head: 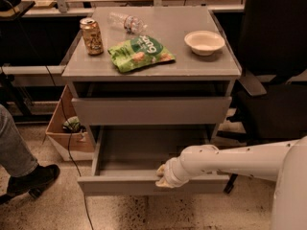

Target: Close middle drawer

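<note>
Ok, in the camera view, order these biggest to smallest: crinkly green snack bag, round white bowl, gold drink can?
1. Crinkly green snack bag, clearly largest.
2 and 3. Round white bowl and gold drink can look too alike to rank.
The gripper is at the front edge of the grey middle drawer.

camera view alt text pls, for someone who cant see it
The robot's claw is at the front edge of the open middle drawer of a grey cabinet. On top sit a can, green snack bag, bowl and bottle.
</note>
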Controlling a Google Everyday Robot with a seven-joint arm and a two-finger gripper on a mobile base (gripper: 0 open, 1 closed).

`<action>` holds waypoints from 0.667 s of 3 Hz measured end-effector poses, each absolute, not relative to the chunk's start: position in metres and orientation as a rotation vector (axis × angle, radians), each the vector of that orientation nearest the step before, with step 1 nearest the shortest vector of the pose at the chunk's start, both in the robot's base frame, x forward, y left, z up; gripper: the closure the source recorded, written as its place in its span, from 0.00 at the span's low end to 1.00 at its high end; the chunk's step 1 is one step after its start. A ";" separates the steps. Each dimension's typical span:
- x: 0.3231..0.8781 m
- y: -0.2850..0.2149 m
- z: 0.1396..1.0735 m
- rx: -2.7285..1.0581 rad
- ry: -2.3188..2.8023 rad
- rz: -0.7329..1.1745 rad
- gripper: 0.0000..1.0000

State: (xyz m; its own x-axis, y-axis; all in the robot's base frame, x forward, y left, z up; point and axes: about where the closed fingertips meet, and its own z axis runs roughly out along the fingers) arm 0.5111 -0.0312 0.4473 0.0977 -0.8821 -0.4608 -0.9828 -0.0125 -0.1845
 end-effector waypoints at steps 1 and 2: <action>0.537 -0.018 0.452 -1.935 1.765 0.250 0.80; 0.537 -0.020 0.451 -1.935 1.764 0.249 0.56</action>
State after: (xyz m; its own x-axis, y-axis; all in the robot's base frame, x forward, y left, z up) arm 0.5372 -0.0205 0.4507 0.1411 -0.8773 -0.4586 -0.9700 -0.0299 -0.2412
